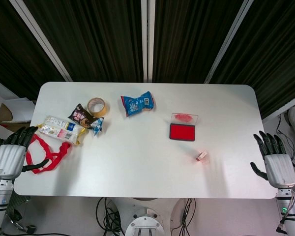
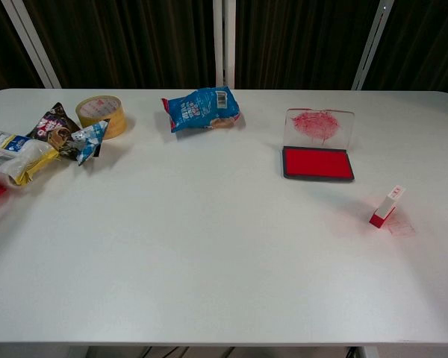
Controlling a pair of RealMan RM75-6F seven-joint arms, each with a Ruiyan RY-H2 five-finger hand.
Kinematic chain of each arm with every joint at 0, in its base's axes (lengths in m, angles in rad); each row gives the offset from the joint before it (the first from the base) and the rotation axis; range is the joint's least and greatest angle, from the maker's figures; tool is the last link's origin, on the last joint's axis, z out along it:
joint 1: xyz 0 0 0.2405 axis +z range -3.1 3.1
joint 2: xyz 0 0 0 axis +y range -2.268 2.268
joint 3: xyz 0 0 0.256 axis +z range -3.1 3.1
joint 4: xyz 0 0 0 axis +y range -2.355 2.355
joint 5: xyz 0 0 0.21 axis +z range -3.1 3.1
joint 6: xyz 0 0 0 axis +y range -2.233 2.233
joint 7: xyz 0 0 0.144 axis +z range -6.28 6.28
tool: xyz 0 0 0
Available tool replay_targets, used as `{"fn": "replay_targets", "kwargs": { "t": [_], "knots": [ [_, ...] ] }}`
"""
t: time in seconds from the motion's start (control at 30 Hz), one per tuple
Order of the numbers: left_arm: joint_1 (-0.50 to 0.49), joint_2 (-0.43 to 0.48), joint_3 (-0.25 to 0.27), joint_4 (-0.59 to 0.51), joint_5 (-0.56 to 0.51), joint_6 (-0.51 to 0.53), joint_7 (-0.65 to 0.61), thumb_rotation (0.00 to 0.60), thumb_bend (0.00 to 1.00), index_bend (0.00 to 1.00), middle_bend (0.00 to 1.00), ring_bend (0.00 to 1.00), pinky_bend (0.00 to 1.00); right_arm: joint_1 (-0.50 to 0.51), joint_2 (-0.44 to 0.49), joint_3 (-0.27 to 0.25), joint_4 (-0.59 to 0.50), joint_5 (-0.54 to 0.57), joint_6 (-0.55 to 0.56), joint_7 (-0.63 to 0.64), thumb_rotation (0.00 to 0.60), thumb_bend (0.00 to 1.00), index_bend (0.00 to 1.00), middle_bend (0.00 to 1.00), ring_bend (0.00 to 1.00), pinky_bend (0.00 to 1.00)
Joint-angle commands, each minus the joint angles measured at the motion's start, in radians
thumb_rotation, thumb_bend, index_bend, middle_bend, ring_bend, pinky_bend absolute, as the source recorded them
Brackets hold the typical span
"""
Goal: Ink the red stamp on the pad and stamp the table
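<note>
The small red and white stamp point(image 1: 201, 156) point(image 2: 386, 206) lies tilted on the table right of centre, with a faint red smear point(image 2: 400, 227) beside it. The red ink pad point(image 1: 182, 132) point(image 2: 318, 162) sits open behind it, its clear lid point(image 2: 319, 125) standing up and smudged red. My right hand point(image 1: 275, 160) hangs open at the table's right edge, well away from the stamp. At the left edge my left hand point(image 1: 11, 152) is open, fingers apart, holding nothing. Neither hand shows in the chest view.
A blue snack bag point(image 1: 137, 103) point(image 2: 202, 108), a tape roll point(image 1: 97, 106) point(image 2: 101, 113), a dark snack packet point(image 1: 82, 117) point(image 2: 58, 127) and a white-yellow packet point(image 1: 63, 130) point(image 2: 11, 155) lie at the back left. A red strap point(image 1: 45, 155) sits by my left hand.
</note>
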Motion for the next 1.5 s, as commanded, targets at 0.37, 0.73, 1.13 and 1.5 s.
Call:
{"fn": "replay_targets", "kwargs": {
  "t": [0.37, 0.73, 1.13, 1.5],
  "knots": [
    [-0.004, -0.019, -0.003, 0.006, -0.006, -0.004, 0.004, 0.399, 0.03, 0.09, 0.12, 0.11, 0.23, 0.017, 0.000, 0.000, 0.033, 0.001, -0.030, 0.012, 0.600, 0.18, 0.00, 0.00, 0.00, 0.00],
    [-0.011, -0.017, 0.000, 0.002, -0.032, -0.037, 0.007, 0.399, 0.03, 0.09, 0.12, 0.11, 0.23, 0.197, 0.038, -0.067, 0.138, -0.147, -0.279, -0.067, 0.600, 0.18, 0.00, 0.05, 0.06, 0.02],
    [-0.016, -0.022, 0.008, -0.003, -0.048, -0.064, 0.020, 0.398, 0.03, 0.09, 0.12, 0.11, 0.23, 0.287, -0.172, -0.098, 0.362, -0.234, -0.301, 0.016, 0.600, 0.18, 0.11, 0.16, 0.00, 0.00],
    [-0.013, -0.029, 0.008, 0.026, -0.041, -0.051, -0.010, 0.396, 0.03, 0.09, 0.12, 0.11, 0.23, 0.321, -0.315, -0.116, 0.519, -0.267, -0.243, 0.105, 0.600, 0.18, 0.22, 0.21, 0.00, 0.00]
  ]
}}
